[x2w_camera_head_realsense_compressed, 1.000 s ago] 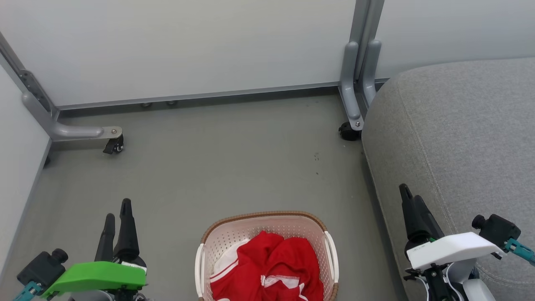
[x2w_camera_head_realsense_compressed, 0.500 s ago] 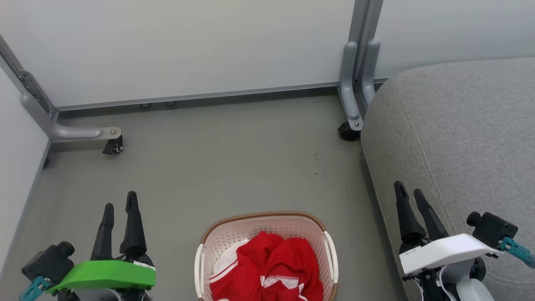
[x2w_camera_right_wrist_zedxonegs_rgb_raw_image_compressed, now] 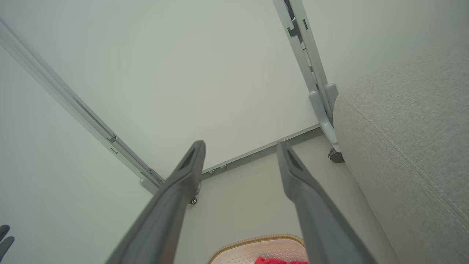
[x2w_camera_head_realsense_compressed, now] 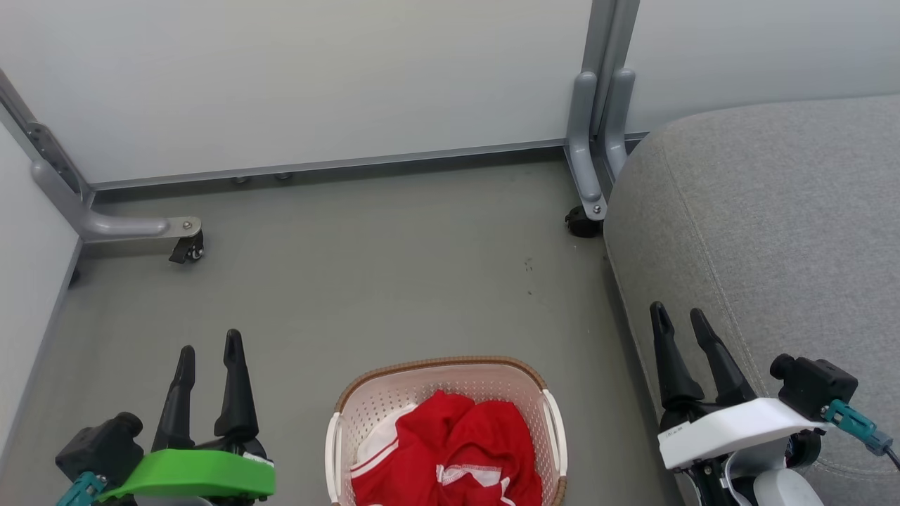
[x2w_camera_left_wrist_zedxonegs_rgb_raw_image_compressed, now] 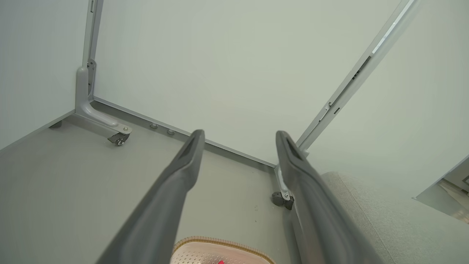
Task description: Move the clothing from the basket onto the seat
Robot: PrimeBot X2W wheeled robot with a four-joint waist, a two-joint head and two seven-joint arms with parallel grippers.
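The clothing [x2w_camera_head_realsense_compressed: 457, 450] is lying in the basket [x2w_camera_head_realsense_compressed: 436, 363] at six o'clock. Left gripper [x2w_camera_head_realsense_compressed: 209, 342] at eight, right gripper [x2w_camera_head_realsense_compressed: 678, 310] at four — both are gaping wide, empty.

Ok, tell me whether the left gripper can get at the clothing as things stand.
Probably yes. The left gripper is open and empty, just left of the basket; the clothing lies heaped in its open top, with nothing over it or between the two.
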